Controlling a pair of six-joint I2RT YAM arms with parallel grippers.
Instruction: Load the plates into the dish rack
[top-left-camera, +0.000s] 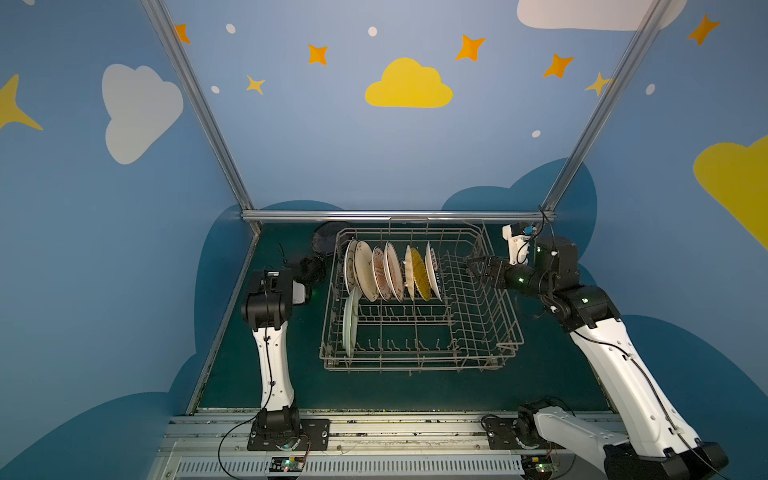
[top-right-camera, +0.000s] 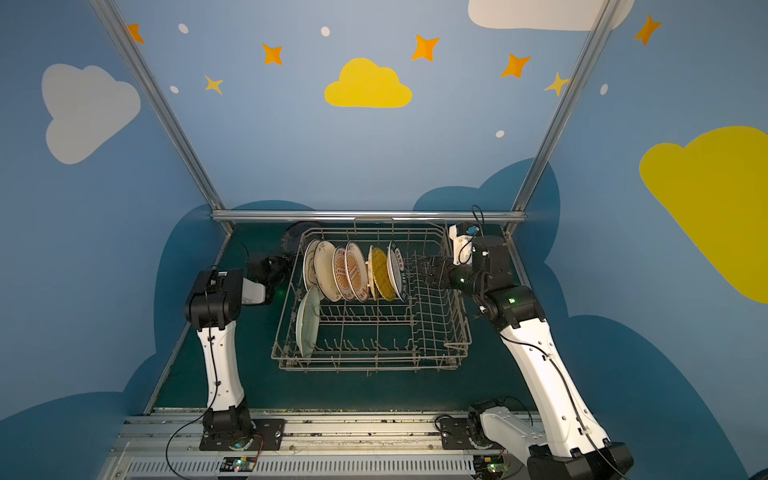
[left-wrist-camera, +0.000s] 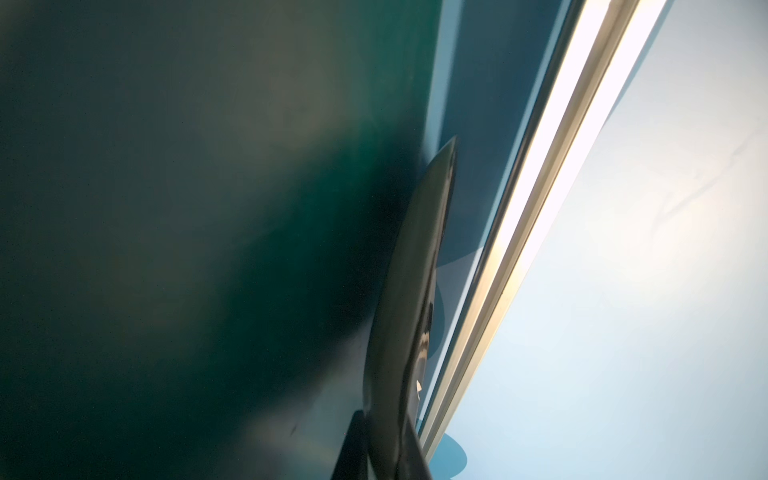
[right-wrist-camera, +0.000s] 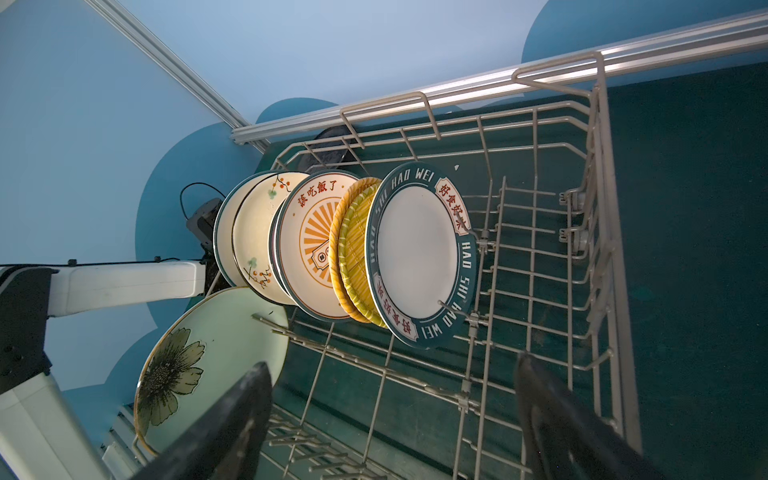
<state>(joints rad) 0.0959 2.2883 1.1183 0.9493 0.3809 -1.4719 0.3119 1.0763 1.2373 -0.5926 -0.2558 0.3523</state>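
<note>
Blue walls with clouds and stars enclose a green mat (top-left-camera: 374, 390); the rack (top-left-camera: 419, 368) sits mid-frame in both top views. A row of plates (top-left-camera: 390, 270) stands on edge in its upper-left part, the lettered plate (right-wrist-camera: 415, 253) last on the right; a green floral plate (top-left-camera: 351, 324) leans below them at the rack's left side. The black plate (top-left-camera: 328, 243) is outside, by the rack's upper-left corner; the left gripper (left-wrist-camera: 384, 449) pinches its rim, jaws pressed onto it. The right gripper (right-wrist-camera: 392, 363) hovers at the rack's upper right, jaws spread wide, holding nothing.
</note>
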